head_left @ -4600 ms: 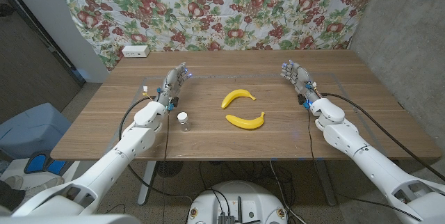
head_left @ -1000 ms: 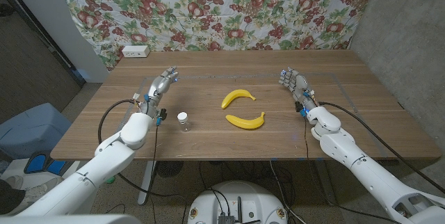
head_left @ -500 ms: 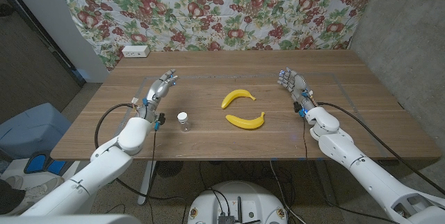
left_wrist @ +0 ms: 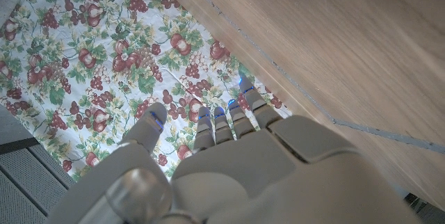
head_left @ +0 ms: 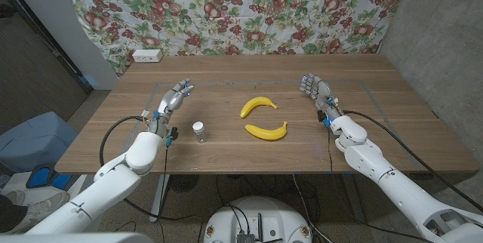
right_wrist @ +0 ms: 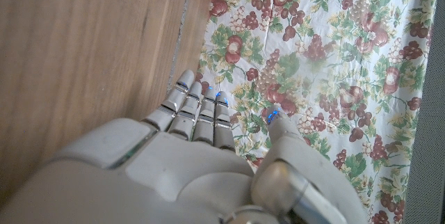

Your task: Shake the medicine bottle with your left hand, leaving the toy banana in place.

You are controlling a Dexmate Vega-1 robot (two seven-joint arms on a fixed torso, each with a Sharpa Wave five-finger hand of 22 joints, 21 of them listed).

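**A:** Fingers [head_left: 181, 88] of the left hand [head_left: 170, 100] are stretched out and apart in the head view, holding nothing. The right hand [head_left: 317, 92] is the same: extended, empty.

**B:** And the medicine bottle [head_left: 198, 131]?

**A:** Upright on the counter [head_left: 226, 160], near the left hand at about its five o'clock, with clear wood between them. Two toy bananas [head_left: 258, 106] lie at the bottle's three o'clock, one behind the other [head_left: 267, 130], both well apart from either hand.

**B:** So progress?

**A:** I'd judge nothing is done yet: no grasp, no lift, no shake. The whole reach, grip and shake is left. The bananas are undisturbed as far as I can tell.

**B:** Left wrist view?

**A:** It looks along the palm of the left hand [left_wrist: 229, 168], fingers straight, toward the fruit-print cloth [left_wrist: 90, 64] and the counter's edge. No gap to the bottle can be judged from it; the head view gives that.

**B:** Right wrist view?

**A:** Right hand [right_wrist: 188, 161], fingers straight and close together, nothing in them, same cloth beyond.
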